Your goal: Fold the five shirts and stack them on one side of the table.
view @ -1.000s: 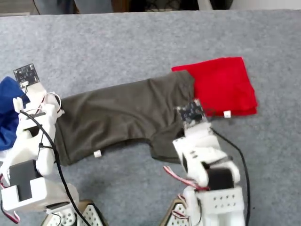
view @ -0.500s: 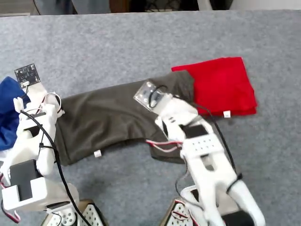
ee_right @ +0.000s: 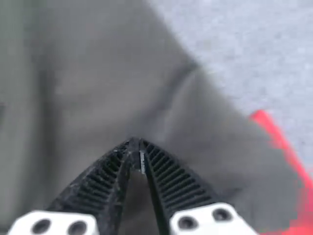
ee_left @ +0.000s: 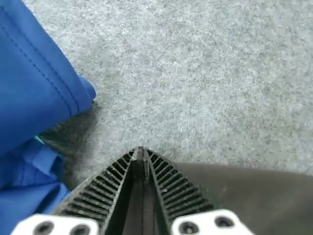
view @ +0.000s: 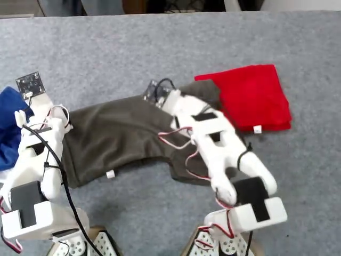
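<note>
We see our left fingers [ee_left: 110,183] pressed together at the edge of the dark shirt [view: 128,136], just beside the blue shirt [ee_left: 34,88]. Our right fingers [ee_right: 98,188] are together over its far side, near the folded red shirt [view: 256,96] on the counter [view: 160,48].

Three shirts show on the one grey table [view: 160,48], namely one dark olive shirt [view: 122,133], one red shirt [view: 253,96] and one blue shirt [view: 8,128], alongside two arms, the left arm [view: 34,160] and the right arm [view: 218,149].

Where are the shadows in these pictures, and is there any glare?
Left wrist view: a dark shadow on the table under the edge of the blue shirt. High view: even light, no glare. Right wrist view: shaded creases in the dark shirt.
</note>
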Robot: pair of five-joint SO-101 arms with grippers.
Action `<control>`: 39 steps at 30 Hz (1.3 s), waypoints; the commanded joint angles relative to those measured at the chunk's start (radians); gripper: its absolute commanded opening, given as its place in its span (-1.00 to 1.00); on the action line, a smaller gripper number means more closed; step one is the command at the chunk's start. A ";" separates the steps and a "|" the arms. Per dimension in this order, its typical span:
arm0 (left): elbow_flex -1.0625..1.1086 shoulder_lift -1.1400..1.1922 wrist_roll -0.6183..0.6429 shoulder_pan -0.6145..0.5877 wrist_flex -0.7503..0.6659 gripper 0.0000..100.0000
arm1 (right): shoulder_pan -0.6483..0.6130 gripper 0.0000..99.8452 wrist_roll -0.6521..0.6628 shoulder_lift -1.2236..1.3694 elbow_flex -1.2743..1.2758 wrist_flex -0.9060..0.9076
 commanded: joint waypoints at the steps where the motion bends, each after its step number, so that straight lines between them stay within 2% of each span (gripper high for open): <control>1: -0.016 -0.003 -0.011 -0.002 -0.017 -0.94 | 0.012 -0.98 0.103 0.005 0.056 -0.075; 5: -0.016 -0.003 -0.011 -0.002 -0.018 -0.94 | 0.029 -0.98 0.160 0.012 0.131 -0.176; 39: -0.013 -0.003 -0.011 0.002 -0.018 -0.94 | 0.034 -0.98 0.157 0.013 0.140 -0.183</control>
